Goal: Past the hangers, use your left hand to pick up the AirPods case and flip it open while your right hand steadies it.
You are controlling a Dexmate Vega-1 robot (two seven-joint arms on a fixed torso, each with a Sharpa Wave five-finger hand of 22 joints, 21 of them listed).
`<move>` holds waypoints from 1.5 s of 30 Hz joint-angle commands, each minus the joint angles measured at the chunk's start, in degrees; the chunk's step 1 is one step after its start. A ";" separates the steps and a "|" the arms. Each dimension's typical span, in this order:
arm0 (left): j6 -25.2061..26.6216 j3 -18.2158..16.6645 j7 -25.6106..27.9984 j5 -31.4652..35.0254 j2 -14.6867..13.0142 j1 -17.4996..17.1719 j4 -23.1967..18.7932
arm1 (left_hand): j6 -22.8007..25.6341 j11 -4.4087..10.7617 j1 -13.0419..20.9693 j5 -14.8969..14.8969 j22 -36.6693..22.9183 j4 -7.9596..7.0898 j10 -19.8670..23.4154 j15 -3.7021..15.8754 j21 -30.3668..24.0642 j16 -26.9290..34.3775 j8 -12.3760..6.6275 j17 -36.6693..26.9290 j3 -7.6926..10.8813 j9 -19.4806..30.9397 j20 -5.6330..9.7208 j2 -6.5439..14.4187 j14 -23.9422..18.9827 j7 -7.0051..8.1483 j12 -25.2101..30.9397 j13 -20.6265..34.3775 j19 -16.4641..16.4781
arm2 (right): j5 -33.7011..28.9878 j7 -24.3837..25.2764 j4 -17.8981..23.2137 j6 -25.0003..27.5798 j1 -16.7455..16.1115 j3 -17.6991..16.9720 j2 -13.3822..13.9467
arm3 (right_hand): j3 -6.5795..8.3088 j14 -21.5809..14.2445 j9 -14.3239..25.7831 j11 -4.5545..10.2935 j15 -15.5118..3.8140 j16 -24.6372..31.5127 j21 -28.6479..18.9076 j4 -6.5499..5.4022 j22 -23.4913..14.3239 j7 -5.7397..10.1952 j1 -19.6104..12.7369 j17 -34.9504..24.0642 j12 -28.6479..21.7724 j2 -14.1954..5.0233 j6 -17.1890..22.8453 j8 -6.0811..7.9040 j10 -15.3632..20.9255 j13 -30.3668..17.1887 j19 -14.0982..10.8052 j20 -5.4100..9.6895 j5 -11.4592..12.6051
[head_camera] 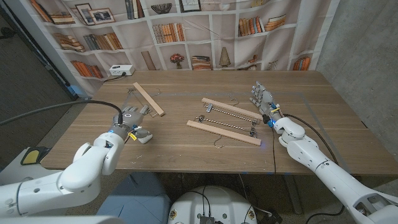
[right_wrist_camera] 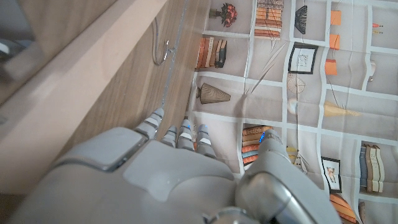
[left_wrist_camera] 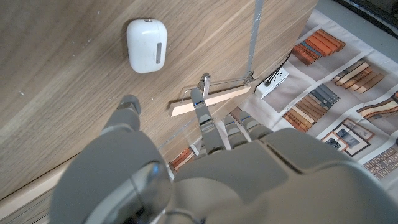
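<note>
Beside the empty, spread left hand (head_camera: 129, 116), the AirPods case (head_camera: 144, 138) lay untouched on the table (head_camera: 186, 149); a skewed grasp could push the smooth case away.

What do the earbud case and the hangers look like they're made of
AirPods case: likely glossy white plastic, smooth with soft highlights. Hangers: pale bare wood bars showing grain, with silvery clips and hooks, probably metal.

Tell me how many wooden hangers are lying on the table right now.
3. One hanger lies on the robot's left side, just beyond the left hand. Two more sit mid-table: the farther hanger and the nearer hanger, beside the right hand.
</note>
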State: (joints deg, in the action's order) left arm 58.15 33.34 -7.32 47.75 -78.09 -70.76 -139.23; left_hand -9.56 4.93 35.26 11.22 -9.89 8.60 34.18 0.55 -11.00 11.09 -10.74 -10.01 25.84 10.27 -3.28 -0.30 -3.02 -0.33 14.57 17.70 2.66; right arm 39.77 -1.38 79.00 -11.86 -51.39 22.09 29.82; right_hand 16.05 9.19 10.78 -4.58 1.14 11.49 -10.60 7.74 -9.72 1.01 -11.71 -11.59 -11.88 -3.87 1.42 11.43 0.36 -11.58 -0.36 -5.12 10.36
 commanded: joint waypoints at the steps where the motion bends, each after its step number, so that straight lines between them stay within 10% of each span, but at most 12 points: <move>1: -1.59 0.25 -3.95 4.32 2.74 0.17 1.36 | -0.39 0.46 -0.63 -0.08 -0.03 -0.20 0.22 0.19 0.02 0.16 0.09 -0.10 0.07 0.10 -0.32 0.05 -0.42 -0.12 -0.07 0.11 -0.13 | 0.26 -1.30 -2.25 -0.46 1.24 0.15 -0.68 | 0.30 0.33 0.27 -0.29 0.02 0.26 -0.30 0.08 -0.13 0.20 -0.44 -0.13 -0.16 0.02 0.06 -0.09 -0.14 -0.16 0.45 0.00 -0.21; 35: -3.93 -2.05 -6.34 7.68 6.31 -2.82 4.02 | -0.48 0.01 -0.80 -0.23 -0.03 0.01 -1.20 0.03 0.03 -0.07 -0.04 -0.09 0.54 0.10 -0.29 0.37 0.04 0.12 -0.93 0.36 -0.05 | 1.01 -4.12 -6.78 -2.08 3.70 -0.11 -2.14 | 0.30 0.12 0.27 0.16 -0.82 0.36 -0.41 0.13 -0.12 0.17 -0.58 -0.12 -0.25 -0.01 0.06 -0.10 0.07 -0.15 0.18 0.00 -0.18; 41: -4.01 -2.38 -6.21 8.01 6.66 -3.37 4.33 | -0.47 -0.06 -0.80 -0.24 -0.03 0.05 -1.11 -0.05 0.03 -0.06 -0.06 -0.09 0.62 0.10 -0.30 0.41 0.03 0.14 -0.93 0.40 -0.06 | 1.13 -4.03 -6.60 -2.36 3.31 -0.27 -2.16 | 0.38 -0.30 0.27 -0.15 -1.57 0.46 -0.62 0.23 -0.10 0.12 -0.81 -0.05 -0.27 -0.06 0.13 -0.08 0.18 -0.11 -0.53 0.72 -0.14; 45: -4.23 -2.50 -6.28 8.09 6.78 -3.65 4.52 | -0.47 -0.03 -0.80 -0.25 -0.03 0.07 -0.87 -0.01 0.04 -0.06 -0.06 -0.09 0.66 0.10 -0.32 0.42 0.02 0.08 -0.85 0.42 -0.08 | 1.37 -4.70 -7.14 -3.13 3.30 -0.37 -2.45 | 0.54 -0.62 0.27 -0.63 -1.69 0.38 -0.94 0.42 -0.03 -0.20 -1.29 0.12 -0.26 -0.14 0.37 -0.01 0.33 -0.02 -1.97 4.48 -0.10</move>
State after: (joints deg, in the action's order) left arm 54.42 31.19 -13.42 55.29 -71.92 -73.64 -135.31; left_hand -9.63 4.81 35.05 11.02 -9.88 8.85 33.24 0.50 -11.04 11.09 -10.75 -10.00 26.09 10.27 -3.28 -0.08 -2.97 -0.40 13.69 17.97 2.66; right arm 40.77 -5.26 72.61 -13.74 -47.81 22.02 27.79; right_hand 16.30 8.67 10.78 -4.79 -0.19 11.49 -11.16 7.98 -9.61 1.01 -12.24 -11.45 -11.88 -3.86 1.42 11.43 0.57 -11.47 -1.60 -2.39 10.36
